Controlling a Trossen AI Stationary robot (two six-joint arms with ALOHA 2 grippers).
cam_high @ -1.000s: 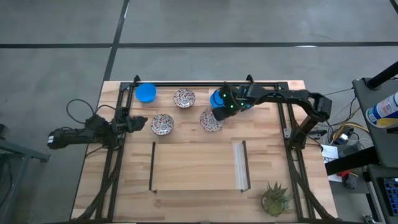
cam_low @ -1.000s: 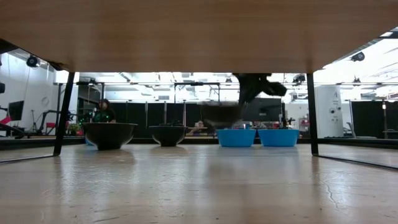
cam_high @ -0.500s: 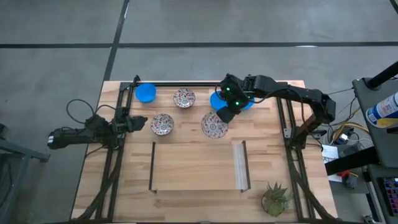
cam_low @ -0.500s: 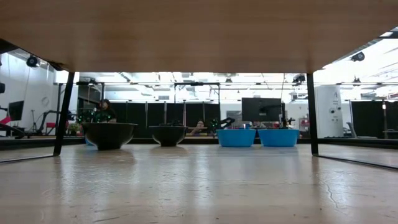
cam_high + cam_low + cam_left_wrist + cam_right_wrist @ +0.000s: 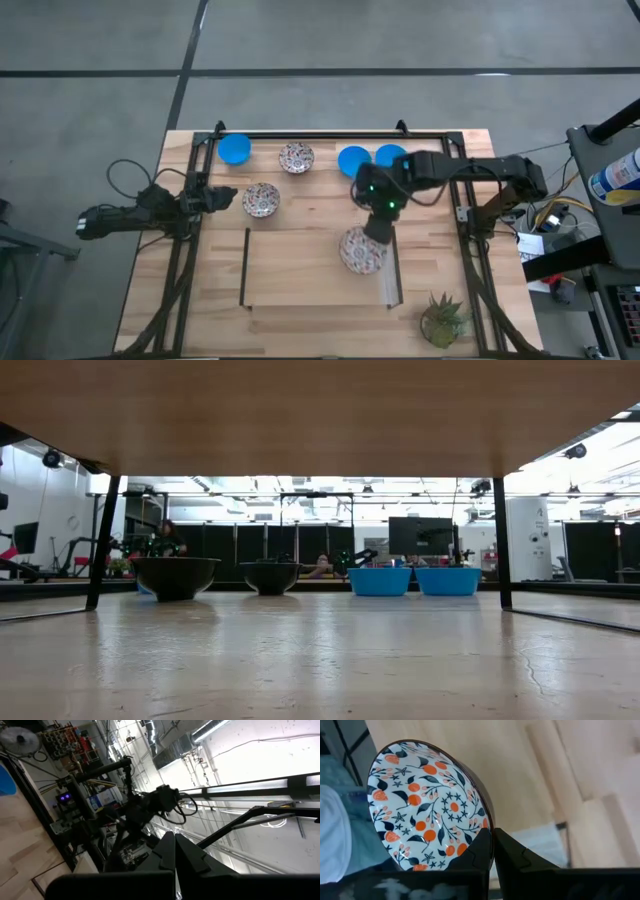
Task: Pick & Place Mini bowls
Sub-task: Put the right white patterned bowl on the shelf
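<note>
While clamped on a floral bowl's (image 5: 360, 250) rim, the right claw (image 5: 377, 228) hangs over the tabletop (image 5: 300, 270). Left claw (image 5: 228, 196) clenched at far left, w/ nothing in it.

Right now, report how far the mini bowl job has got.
Done: nothing visibly placed yet. In hand: the right gripper is shut on a floral bowl, carried over the raised wooden shelf. Left: two floral bowls and three blue bowls at the far edge.

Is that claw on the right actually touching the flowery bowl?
Touching. The right wrist view shows the right gripper shut on the rim of the patterned bowl; the high view shows it carried.
</note>
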